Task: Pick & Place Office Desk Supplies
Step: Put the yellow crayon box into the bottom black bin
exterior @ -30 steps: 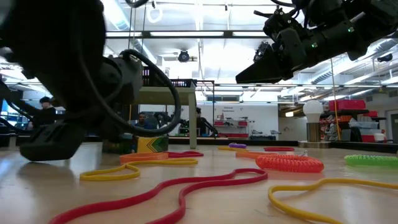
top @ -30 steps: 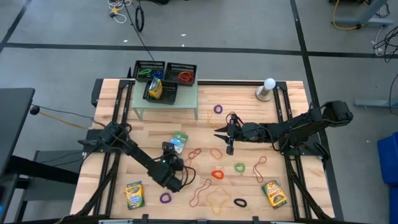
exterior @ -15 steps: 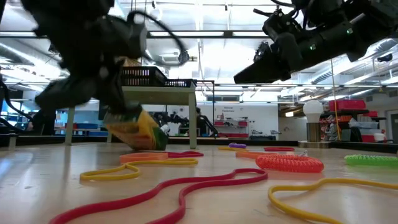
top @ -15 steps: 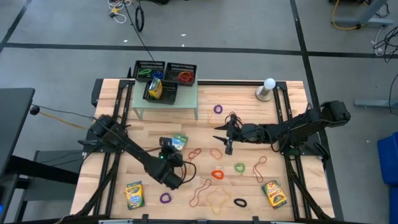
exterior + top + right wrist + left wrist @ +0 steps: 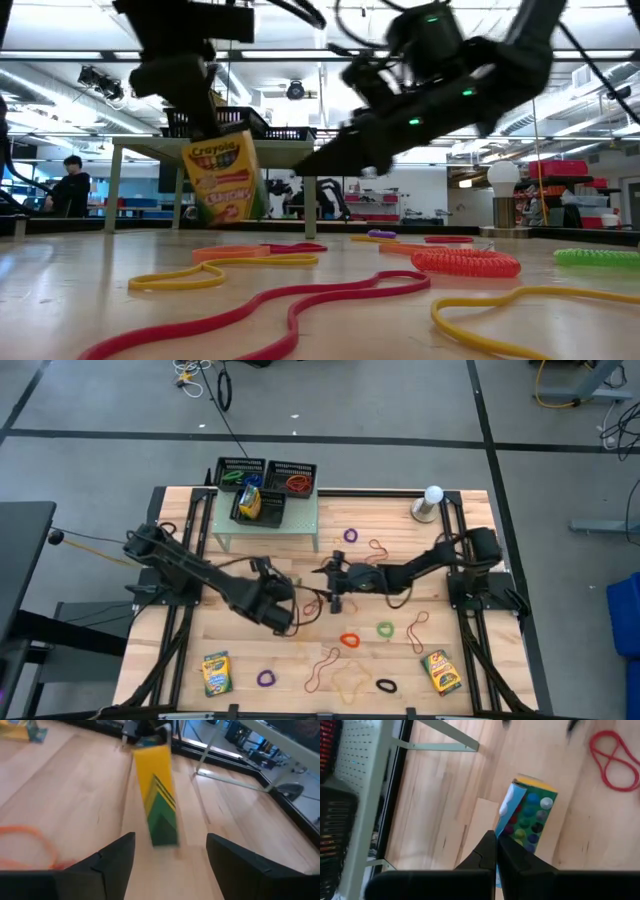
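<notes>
pale wood table, rubber bands strewn; workshop behind.

The wooden table stands on a grey concrete floor crossed by dark lines. Cables lie on the floor beyond the table's far edge, with yellow ones at the far right. A dark surface sits to the left of the table. Across the table, the room is a large workshop with ceiling beams, bright overhead light and red shelving at the right. A person sits at the far left.
</notes>
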